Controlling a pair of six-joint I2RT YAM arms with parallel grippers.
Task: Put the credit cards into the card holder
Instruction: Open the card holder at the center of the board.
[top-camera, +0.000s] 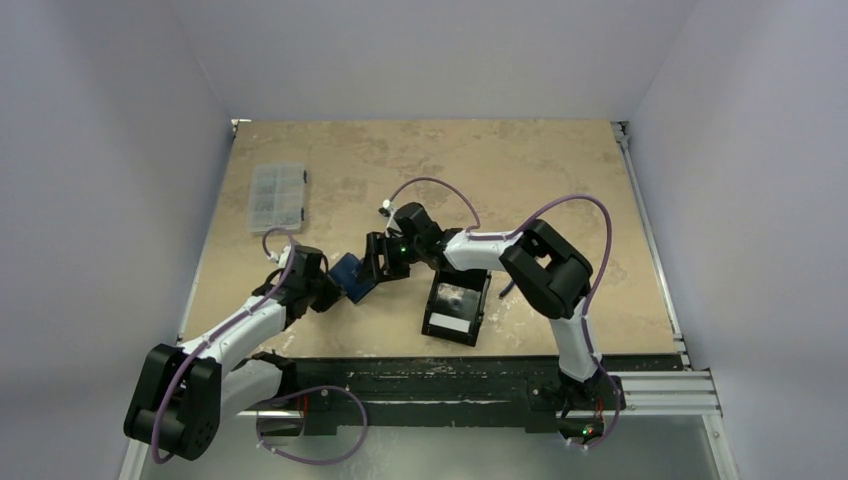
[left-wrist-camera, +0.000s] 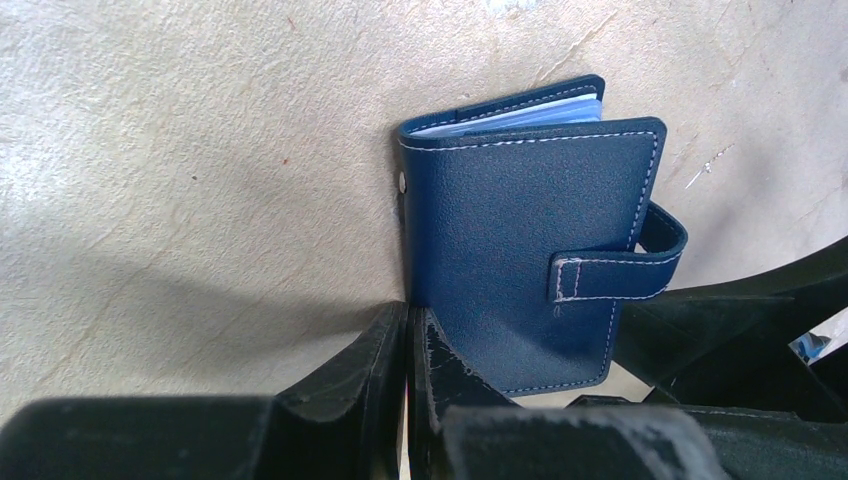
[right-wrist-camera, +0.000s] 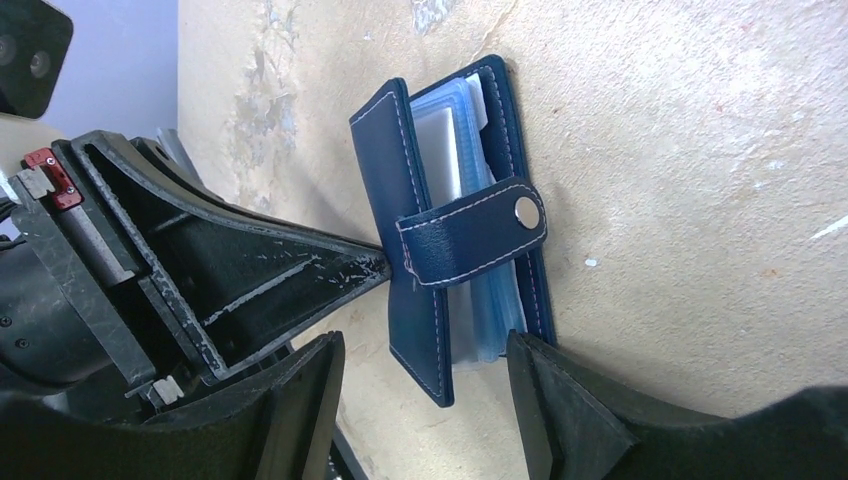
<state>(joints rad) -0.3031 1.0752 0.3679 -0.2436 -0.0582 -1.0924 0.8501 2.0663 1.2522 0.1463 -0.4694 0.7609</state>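
Pale bare walls close in a mottled beige worktop (top-camera: 520, 170). Left of centre, between both arms, there's the card holder (right-wrist-camera: 470, 200), its strap wrapped across the open edge and clear sleeves peeking out. On it, the left claw (left-wrist-camera: 408, 345) has its fingers pressed together, tips against the navy cover. The right claw (right-wrist-camera: 430, 400) stands apart, straddling the holder's near end. Just beside is a black tray (top-camera: 455, 308), and well off at far left a clear compartment box (top-camera: 276, 195).

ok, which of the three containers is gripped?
None: the blue card holder is only pressed by the left gripper; the black tray and clear box sit untouched.
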